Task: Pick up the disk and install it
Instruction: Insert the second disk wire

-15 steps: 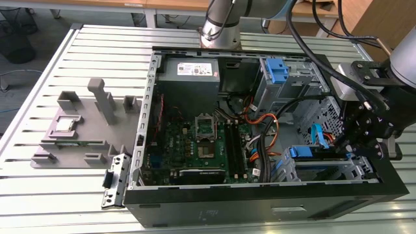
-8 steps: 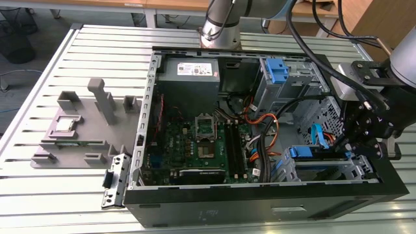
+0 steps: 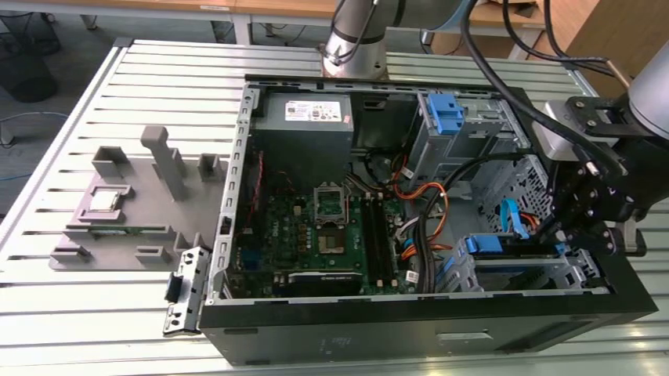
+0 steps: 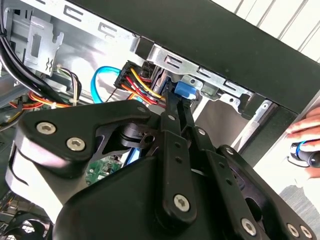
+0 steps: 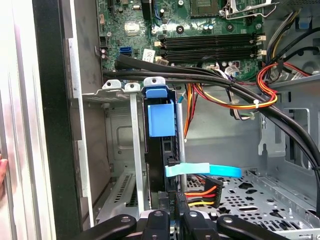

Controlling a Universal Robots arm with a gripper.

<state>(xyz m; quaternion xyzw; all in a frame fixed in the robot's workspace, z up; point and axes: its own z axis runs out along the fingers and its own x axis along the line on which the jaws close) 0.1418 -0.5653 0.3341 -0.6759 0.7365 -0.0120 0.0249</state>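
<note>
Across the middle of the exterior view we see an open black computer case [image 3: 418,325] lying on a slatted metal table [image 3: 157,86], with the green circuit board [image 3: 313,235] exposed inside and a grey power box [image 3: 305,117] at the upper left of the case. At the lower right of the case the disk [image 3: 507,244] sits in a metal drive cage [image 3: 522,270], its blue rail showing at the cage mouth, and the gripper [image 3: 569,227] hangs right beside it at the right edge of the frame. A second blue bracket [image 3: 444,113] stands in the upper right of the case, and a grey plastic holder [image 3: 136,204] lies on the table at the left. Moving to the second wrist view, we look past the black gripper linkage [image 4: 170,165], which fills the lower half; its fingers [image 4: 172,107] reach up the centre to a blue tab of the disk [image 4: 185,90], pressed close together around it as far as we can tell. Red and yellow wires [image 4: 145,85] plug in just left of the tab, and a person's hand [image 4: 307,135] rests at the right edge. Turning to the first wrist view, we see the disk [image 5: 162,145] standing on edge at centre in the cage [image 5: 125,140], a light blue cable [image 5: 202,171] crossing it, and the gripper [image 5: 172,212] at bottom centre touching its near end.
</note>
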